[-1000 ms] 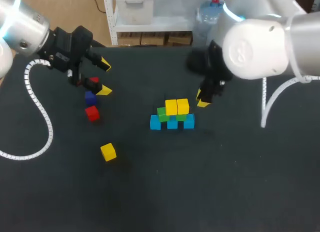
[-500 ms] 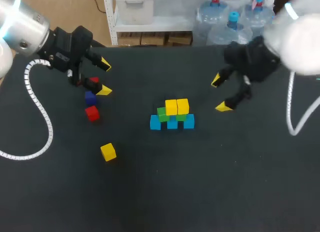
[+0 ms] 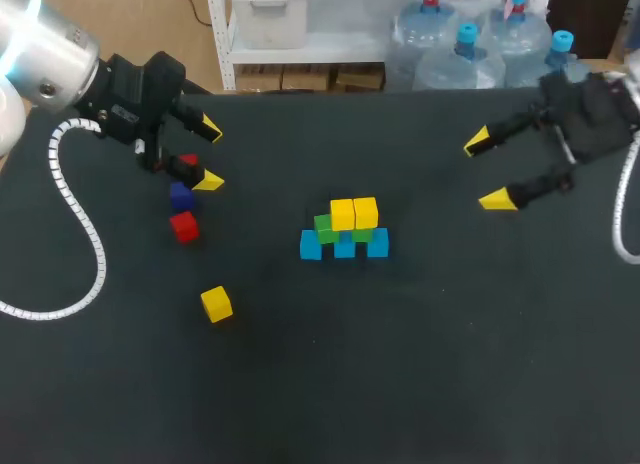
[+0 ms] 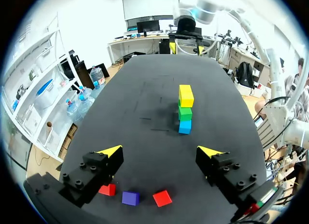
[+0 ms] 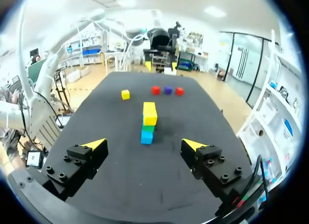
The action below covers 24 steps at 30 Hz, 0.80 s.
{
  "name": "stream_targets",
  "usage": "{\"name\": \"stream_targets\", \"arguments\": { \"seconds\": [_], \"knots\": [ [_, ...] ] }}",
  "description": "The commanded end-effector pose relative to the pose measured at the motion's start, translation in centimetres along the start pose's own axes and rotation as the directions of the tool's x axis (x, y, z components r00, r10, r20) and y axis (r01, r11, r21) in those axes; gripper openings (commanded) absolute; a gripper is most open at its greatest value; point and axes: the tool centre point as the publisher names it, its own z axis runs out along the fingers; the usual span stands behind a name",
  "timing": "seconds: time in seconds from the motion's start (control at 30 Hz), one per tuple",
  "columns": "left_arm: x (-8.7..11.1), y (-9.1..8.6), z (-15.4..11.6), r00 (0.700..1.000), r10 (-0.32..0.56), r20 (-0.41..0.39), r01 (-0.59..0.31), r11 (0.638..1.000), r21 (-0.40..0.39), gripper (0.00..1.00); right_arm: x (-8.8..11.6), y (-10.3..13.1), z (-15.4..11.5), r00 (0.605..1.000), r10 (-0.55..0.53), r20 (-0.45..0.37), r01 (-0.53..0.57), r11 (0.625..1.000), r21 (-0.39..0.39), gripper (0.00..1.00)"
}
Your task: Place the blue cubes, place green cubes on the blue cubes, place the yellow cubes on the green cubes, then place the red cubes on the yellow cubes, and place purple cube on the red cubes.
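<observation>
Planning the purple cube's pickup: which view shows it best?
The left wrist view: the purple cube lies close and unobstructed, between two red cubes, under the open left tool. The head view shows it small and bluish; the right wrist view, tiny beyond the stack.

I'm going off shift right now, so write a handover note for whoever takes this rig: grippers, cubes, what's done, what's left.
Left gripper: open and empty, beside the far red cube.
Right gripper: open and empty, off to the right of the stack.
Done: blue cubes at the bottom, green cubes on them, two yellow cubes on the green.
Loose, all left of the stack: third yellow cube, purple cube, second red cube.
Left to do: place the loose yellow, then both reds, then the purple on top.
</observation>
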Motion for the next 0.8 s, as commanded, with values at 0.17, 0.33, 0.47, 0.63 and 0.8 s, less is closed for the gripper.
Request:
{"name": "stream_targets", "arguments": {
  "seconds": [0.17,0.33,0.47,0.63,0.8],
  "knots": [
    [0.14,0.09,0.04,1.000,0.004,0.005,-0.004,1.000,0.001,1.00,0.06,1.03,-0.05,1.000,-0.008,-0.001,0.008,1.000,0.011,1.00],
    [0.14,0.09,0.04,1.000,0.004,0.005,-0.004,1.000,0.001,1.00,-0.25,1.07,0.08,0.998,0.003,-0.063,-0.001,1.000,0.025,1.00],
    [0.14,0.09,0.04,1.000,0.004,0.005,-0.004,1.000,0.001,1.00,-0.08,1.07,-0.19,0.995,0.026,-0.094,-0.022,0.999,0.035,1.00],
    [0.14,0.09,0.04,1.000,0.004,0.005,-0.004,1.000,0.001,1.00,-0.08,1.07,-0.19,0.995,0.026,-0.094,-0.022,0.999,0.035,1.00],
    [0.14,0.09,0.04,1.000,0.004,0.005,-0.004,1.000,0.001,1.00,-0.08,1.07,-0.19,0.995,0.026,-0.094,-0.022,0.999,0.035,1.00]
  ]
}}
